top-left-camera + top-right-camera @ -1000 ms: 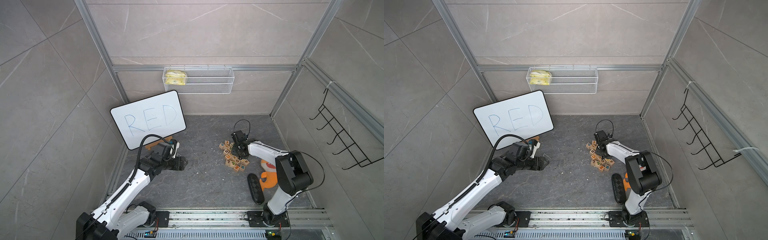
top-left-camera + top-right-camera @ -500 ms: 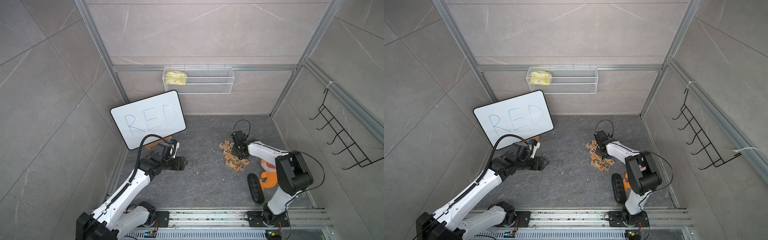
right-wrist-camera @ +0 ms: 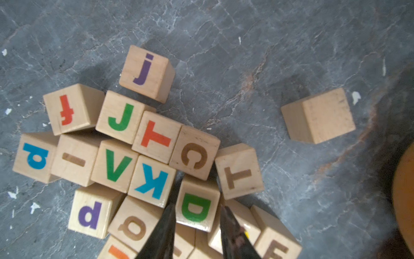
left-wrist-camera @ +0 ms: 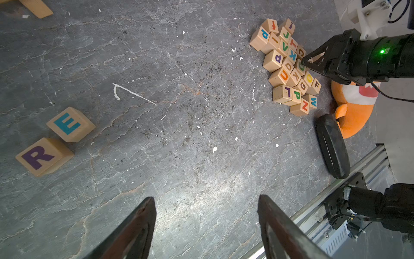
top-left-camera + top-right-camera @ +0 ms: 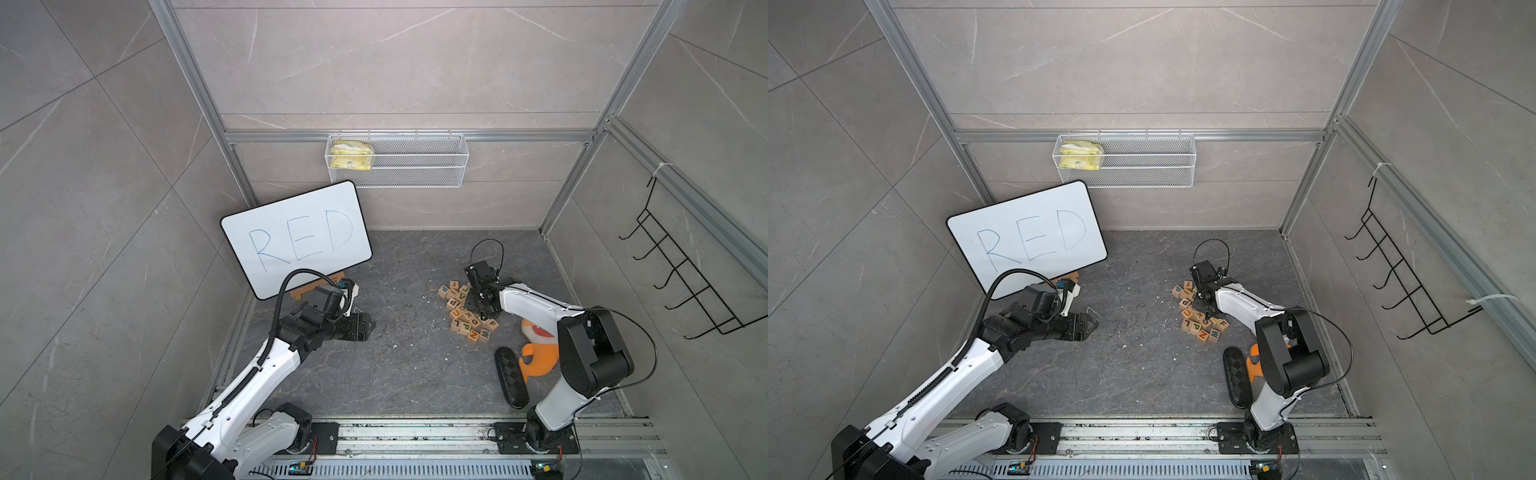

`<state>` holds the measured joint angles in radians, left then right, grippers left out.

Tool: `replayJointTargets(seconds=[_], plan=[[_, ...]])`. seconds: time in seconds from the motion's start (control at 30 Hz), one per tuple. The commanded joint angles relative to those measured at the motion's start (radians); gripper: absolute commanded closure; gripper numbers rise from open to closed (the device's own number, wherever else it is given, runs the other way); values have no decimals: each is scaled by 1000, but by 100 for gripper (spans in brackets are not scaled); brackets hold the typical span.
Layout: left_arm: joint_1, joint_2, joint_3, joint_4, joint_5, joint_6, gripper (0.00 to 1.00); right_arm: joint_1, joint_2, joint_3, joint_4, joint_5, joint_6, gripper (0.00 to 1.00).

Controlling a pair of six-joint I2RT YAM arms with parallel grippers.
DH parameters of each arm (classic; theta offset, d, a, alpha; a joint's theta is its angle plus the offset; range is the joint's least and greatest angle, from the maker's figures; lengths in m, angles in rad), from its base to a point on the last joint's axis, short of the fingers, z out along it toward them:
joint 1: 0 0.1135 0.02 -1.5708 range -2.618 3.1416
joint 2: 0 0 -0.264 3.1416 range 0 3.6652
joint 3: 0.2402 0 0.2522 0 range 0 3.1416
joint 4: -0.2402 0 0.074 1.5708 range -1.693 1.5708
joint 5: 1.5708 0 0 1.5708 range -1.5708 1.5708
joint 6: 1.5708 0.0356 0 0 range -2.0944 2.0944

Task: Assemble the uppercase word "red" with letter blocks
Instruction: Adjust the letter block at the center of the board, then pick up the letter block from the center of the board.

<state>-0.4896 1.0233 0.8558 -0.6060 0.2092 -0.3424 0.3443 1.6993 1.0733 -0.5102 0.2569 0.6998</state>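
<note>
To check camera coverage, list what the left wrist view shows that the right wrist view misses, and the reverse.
Left wrist only: light-wood cube with purple R, light-wood cube with blue E beside it, and the open left gripper. Right wrist only: a blank-faced wooden cube lying alone. Both: the pile of lettered cubes and the right gripper open around the light-wood cube with green D.
</note>
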Motion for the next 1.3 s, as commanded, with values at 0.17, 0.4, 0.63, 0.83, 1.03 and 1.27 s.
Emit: replayJointTargets(seconds=[0.17, 0.4, 0.63, 0.83, 1.03, 1.27], plan=[[-2, -21, 21, -8, -10, 32, 25, -2, 14, 2, 10, -22, -3, 63], [-2, -21, 20, -7, -8, 32, 25, -3, 36, 8, -2, 7, -6, 61], [-2, -22, 20, -7, -9, 32, 25, -4, 51, 7, 3, 16, -6, 59], [-2, -23, 19, -7, -13, 33, 25, -2, 67, 14, 13, 9, -5, 59], [-3, -22, 19, -7, -14, 33, 25, -2, 79, 16, 19, 10, -8, 58], [-2, -23, 18, -7, -19, 35, 25, -2, 85, 12, 21, 17, -12, 60]])
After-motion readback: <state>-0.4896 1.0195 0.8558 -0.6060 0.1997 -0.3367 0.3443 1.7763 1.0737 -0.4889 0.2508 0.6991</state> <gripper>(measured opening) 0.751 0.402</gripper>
